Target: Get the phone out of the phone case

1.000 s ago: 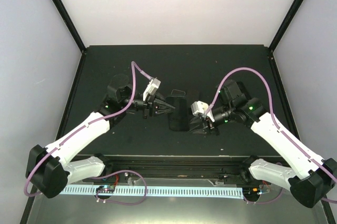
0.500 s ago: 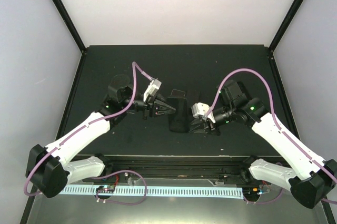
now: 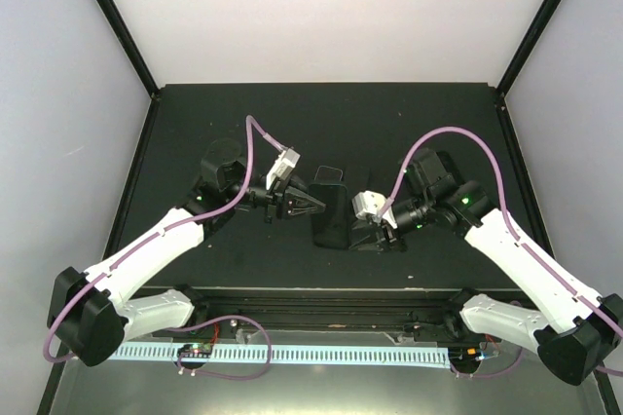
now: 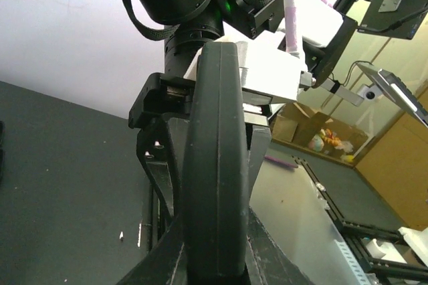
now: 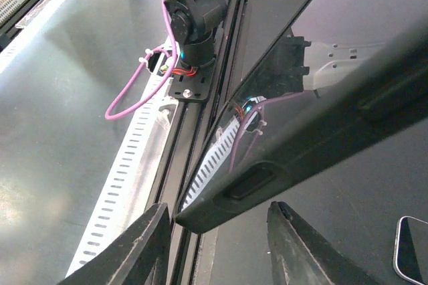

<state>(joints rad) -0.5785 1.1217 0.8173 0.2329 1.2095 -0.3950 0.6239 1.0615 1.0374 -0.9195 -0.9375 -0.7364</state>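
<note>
Black slab phone in dark rubbery case (image 3: 331,216) was held clear of the matte black surface (image 3: 419,132), betw. the two hands. Its long axis ran near-to-far and it was held roughly flat. Left hand (image 3: 313,205) was pressed together on the case's left rim. In left wrist view the rounded rim was seen edge-on, pinched low down. Right hand (image 3: 368,232) was spread, fingers (image 5: 152,245) set either side of the glossy face's lower edge; no contact made out. Phone lay just ahead of right hand, toward the left arm. Judged: right hand was better placed for the free edge, so pull would be made from that side, across the short axis.
</note>
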